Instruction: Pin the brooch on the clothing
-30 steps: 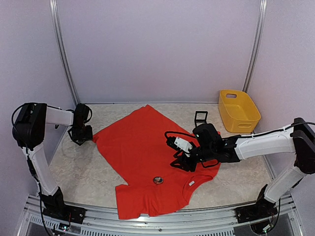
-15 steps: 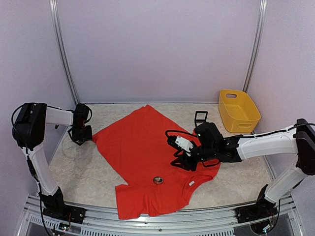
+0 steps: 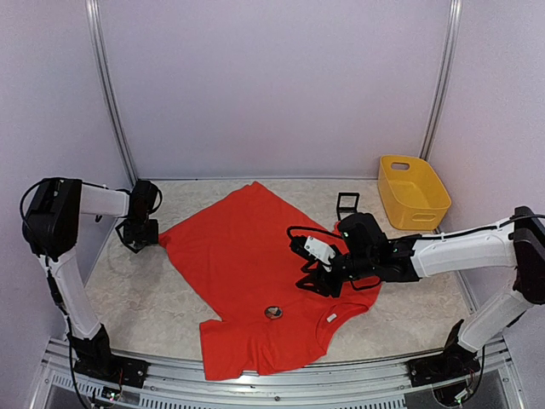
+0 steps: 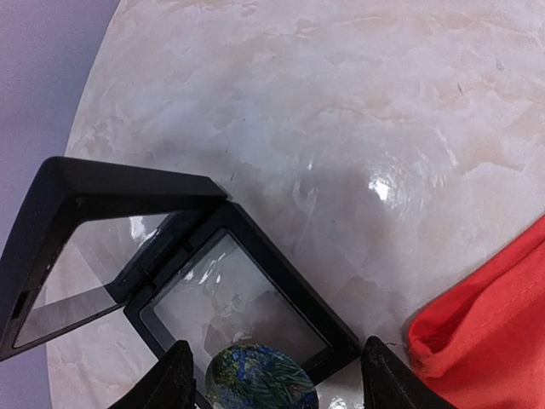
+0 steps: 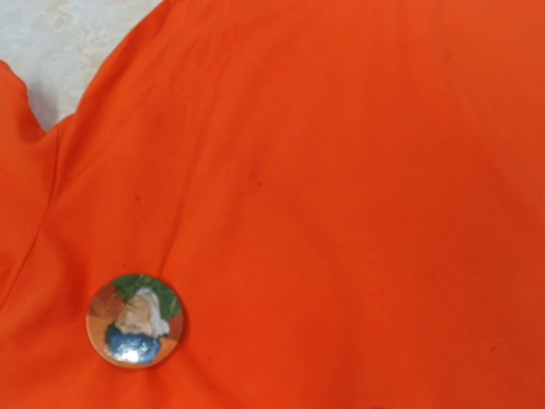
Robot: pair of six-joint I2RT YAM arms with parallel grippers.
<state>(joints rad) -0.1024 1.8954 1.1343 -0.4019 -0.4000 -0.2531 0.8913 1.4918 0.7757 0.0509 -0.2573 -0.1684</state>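
The clothing, a red T-shirt (image 3: 247, 256), lies spread flat mid-table. A round brooch (image 3: 273, 312) (image 5: 134, 320) with a green, white and blue picture rests on its lower part. My right gripper (image 3: 317, 279) hovers over the shirt, up and to the right of that brooch. Its fingers are outside the right wrist view. My left gripper (image 3: 139, 232) (image 4: 272, 379) is just off the shirt's left corner. It stands open over an open black case (image 4: 230, 281), with a second, blue-green round brooch (image 4: 260, 379) lying between its fingers (image 4: 174, 379), which stand apart from it.
A yellow bin (image 3: 413, 192) stands at the back right. A small black open case (image 3: 347, 204) sits beyond the shirt's right edge. The shirt's folded red hem (image 4: 485, 332) lies just right of the left gripper. The left wall is close by.
The left gripper has shifted slightly by the shirt's left corner. The right arm and the shirt's brooch stay where they were.
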